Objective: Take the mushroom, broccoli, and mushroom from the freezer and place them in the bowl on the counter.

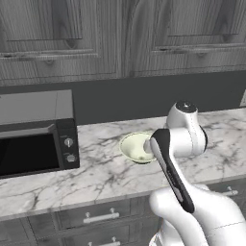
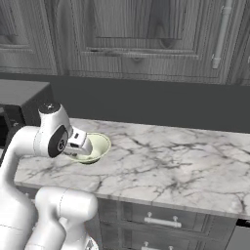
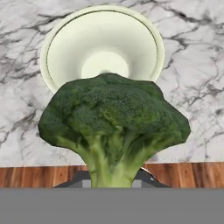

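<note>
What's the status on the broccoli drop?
Hand shut on broccoli. Bowl just ahead on counter, looks empty. Nothing in the way.

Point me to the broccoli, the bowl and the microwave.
broccoli point(image 3: 114, 114): hand view, on the dark green crown.
bowl point(image 3: 101, 48): hand view, on the pale inner wall above the floret.
microwave point(image 1: 29, 153): left base view, on the black door front.

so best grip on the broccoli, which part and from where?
The stalk, as held now. In the hand view the broccoli hangs before the camera with its pale stem between the fingers and its wide lumpy crown toward the bowl. The stem is narrow and firm; the crown is broad and uneven. Come from the stem end, closing across it.
</note>
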